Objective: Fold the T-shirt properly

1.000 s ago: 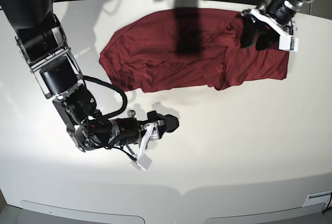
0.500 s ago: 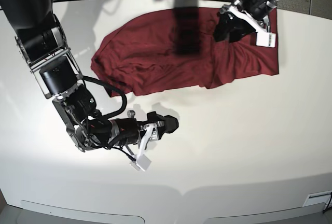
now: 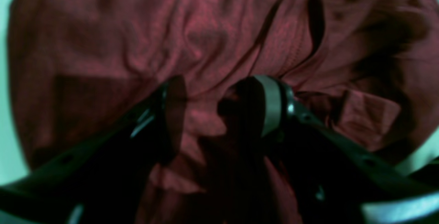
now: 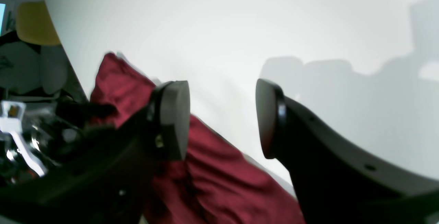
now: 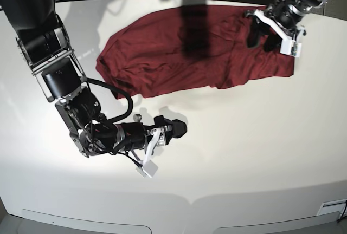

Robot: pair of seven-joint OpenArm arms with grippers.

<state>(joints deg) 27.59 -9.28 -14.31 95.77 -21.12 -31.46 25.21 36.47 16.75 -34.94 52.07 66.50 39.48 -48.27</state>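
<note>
Maroon knit, the T-shirt (image 5: 184, 50) lies rumpled across the far side of the white table (image 5: 244, 153), as I read it from the base view. That view places my left gripper (image 5: 261, 34) over the shirt's right-hand end, but its fingertips are too small there to judge. The left wrist view settles it: the jaws stand wide, both fingers (image 3: 271, 104) pressed down into wrinkled cloth, with a ridge of fabric lying between them; I cannot tell whether any of it is pinched. My right gripper (image 5: 174, 129) lies low over bare table, well apart from the shirt. Only the right wrist view shows its pads (image 4: 175, 117) spread wide with nothing between them, the shirt's edge beyond.
</note>
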